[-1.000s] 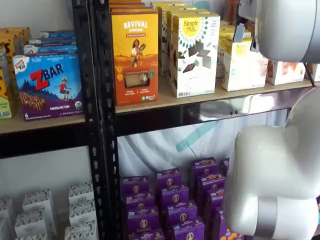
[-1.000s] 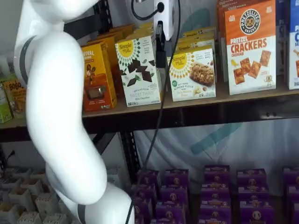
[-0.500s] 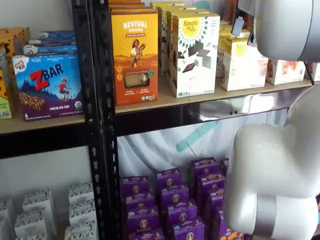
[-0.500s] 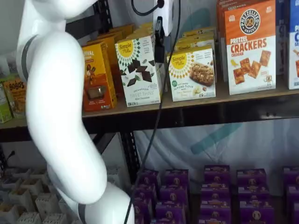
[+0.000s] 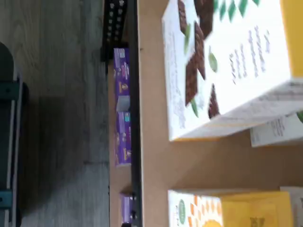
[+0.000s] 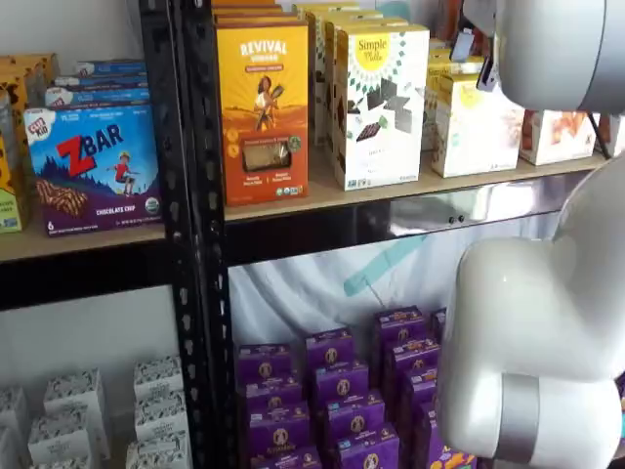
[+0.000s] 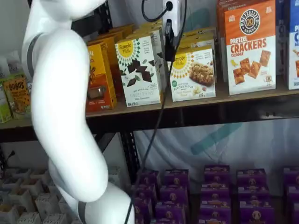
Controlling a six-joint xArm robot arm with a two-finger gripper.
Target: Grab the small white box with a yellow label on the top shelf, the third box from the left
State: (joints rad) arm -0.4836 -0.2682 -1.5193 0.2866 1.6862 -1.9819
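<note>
The top shelf (image 7: 224,95) is a tan wooden board with a dark glossy front rail, held between black perforated uprights (image 6: 186,195). On it stand, side by side, an orange box (image 6: 262,107), a tall white box (image 7: 139,70), the small white box (image 7: 192,74) and an orange cracker box (image 7: 250,46), with more boxes lined up behind them.

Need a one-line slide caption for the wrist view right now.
Wrist camera over the top shelf: the tall Simple Mills box beside the small white box, purple boxes below.
</note>
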